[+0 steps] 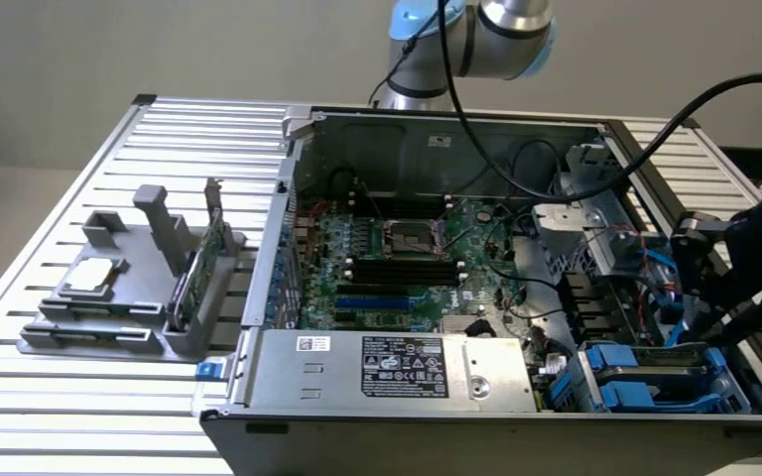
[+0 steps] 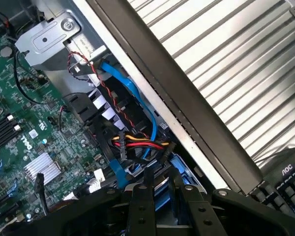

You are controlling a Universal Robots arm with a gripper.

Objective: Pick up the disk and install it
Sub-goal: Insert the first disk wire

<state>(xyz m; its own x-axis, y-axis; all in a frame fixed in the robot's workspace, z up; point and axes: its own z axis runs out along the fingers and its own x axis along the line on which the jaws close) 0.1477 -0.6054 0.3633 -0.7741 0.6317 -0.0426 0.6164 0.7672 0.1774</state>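
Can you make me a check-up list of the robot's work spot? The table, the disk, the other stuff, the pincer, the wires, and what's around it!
Surface: slatted metal table, with an open computer case lying on it.
Job's things: disk with blue rails, low in the case's near corner at the exterior view's right.
Clutter: grey holder beside the case, carrying a small silver chip and a green card.
Grippers: pincer just above the disk; whether they touch, cannot tell.
Cables: red-yellow-black wire bundle and blue cable inside the case; black cable hanging from the arm.
Surroundings: plain wall; keyboard past the table edge.
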